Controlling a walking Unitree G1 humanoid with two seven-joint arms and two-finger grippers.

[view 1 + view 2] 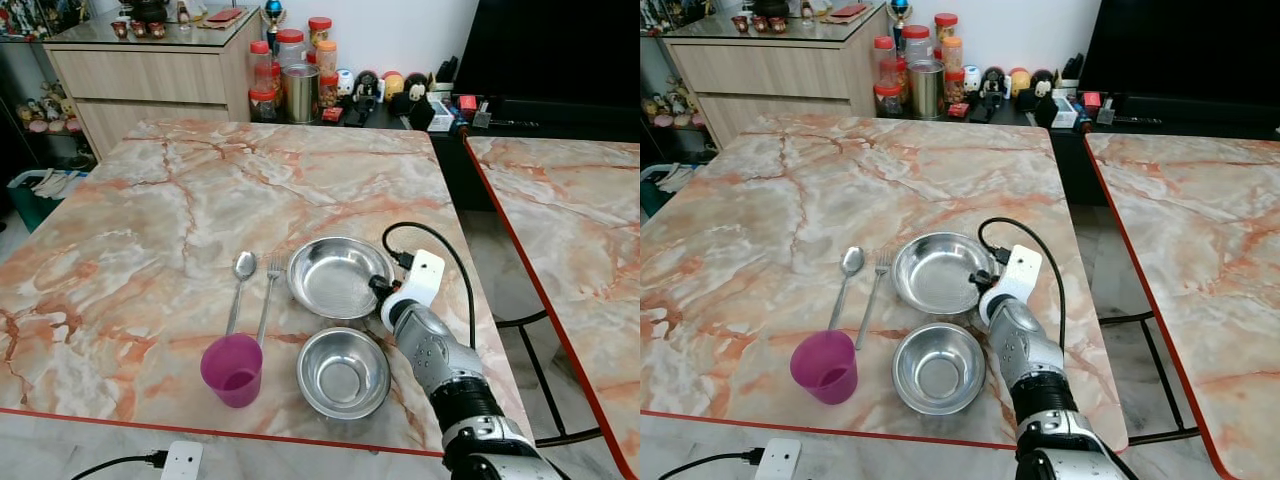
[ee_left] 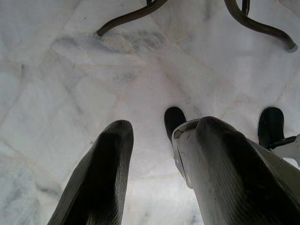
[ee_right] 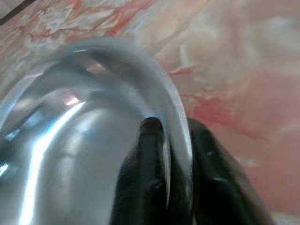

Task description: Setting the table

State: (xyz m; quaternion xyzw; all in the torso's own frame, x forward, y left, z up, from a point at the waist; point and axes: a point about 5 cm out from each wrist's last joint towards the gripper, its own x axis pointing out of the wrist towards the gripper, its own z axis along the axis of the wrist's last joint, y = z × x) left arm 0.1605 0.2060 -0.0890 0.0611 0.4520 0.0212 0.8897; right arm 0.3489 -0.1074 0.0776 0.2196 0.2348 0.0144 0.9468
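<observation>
On the marble table (image 1: 150, 220) lie a spoon (image 1: 240, 285) and a fork (image 1: 268, 300) side by side, with a purple cup (image 1: 233, 368) upright at their near end. To their right stand two steel bowls, a far one (image 1: 335, 275) and a near one (image 1: 343, 372). My right gripper (image 1: 380, 290) is shut on the far bowl's right rim (image 3: 140, 56), one finger (image 3: 150, 140) inside and the other outside. My left gripper (image 2: 161, 126) hangs open over the tiled floor, holding nothing.
The white block with a black cable just right of the far bowl, near the table's edge, is part of my right wrist. A second marble table (image 1: 580, 220) stands to the right across a gap. Jars and a sideboard (image 1: 150, 75) line the far wall.
</observation>
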